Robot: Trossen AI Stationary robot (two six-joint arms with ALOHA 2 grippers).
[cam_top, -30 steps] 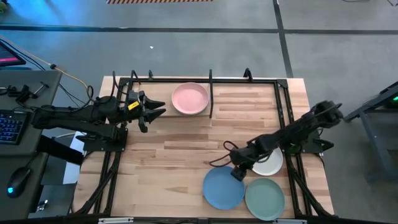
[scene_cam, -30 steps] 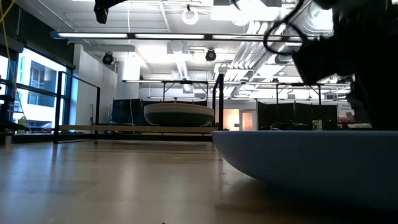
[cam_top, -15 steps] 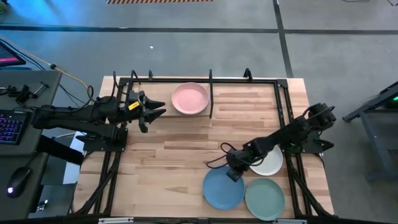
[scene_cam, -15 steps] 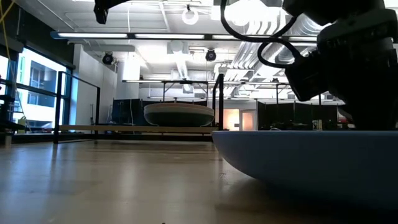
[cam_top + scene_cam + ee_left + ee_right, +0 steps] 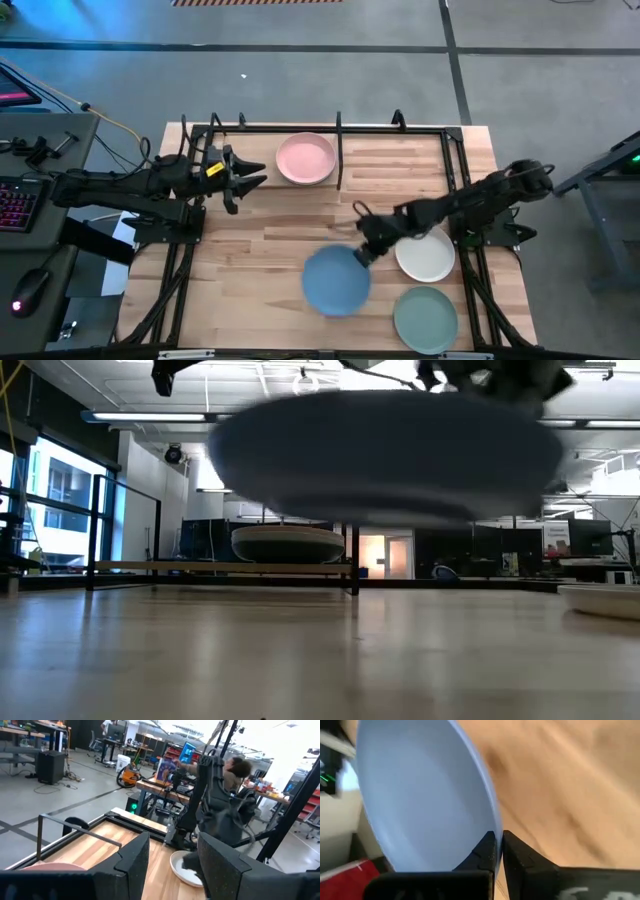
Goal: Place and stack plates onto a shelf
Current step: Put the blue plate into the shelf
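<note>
A blue plate (image 5: 336, 281) hangs above the table's near middle with my right gripper (image 5: 362, 254) shut on it; the low view shows the blue plate (image 5: 385, 455) clear of the wood. A pink plate (image 5: 305, 158) rests on its base on the shelf (image 5: 395, 160) at the far side. The white plate (image 5: 427, 257) and the sage green plate (image 5: 426, 318) lie flat on the table at the near right. My left gripper (image 5: 255, 178) waits open and holds nothing, left of the pink plate. My right gripper pinches the blue plate's rim (image 5: 492, 836) on the side toward the table's right, one finger over the plate's inner face and one under its outer wall. The fingers reach in from the table's right, slanting down. The plate is lifted clear and stays nearly level.
Black metal rods (image 5: 340, 150) and short posts stand along the shelf's edges, with one rod just right of the pink plate. The shelf's left half (image 5: 400, 165) is bare wood. A desk with a keyboard (image 5: 20, 195) is left of the table. A person sits beyond the table (image 5: 235, 770).
My right gripper has shut on the blue plate's rim and risen, carrying the plate toward the table's left and a little toward the far edge. The plate has gone from lying flat on the table beside the sage green plate to hanging clear.
</note>
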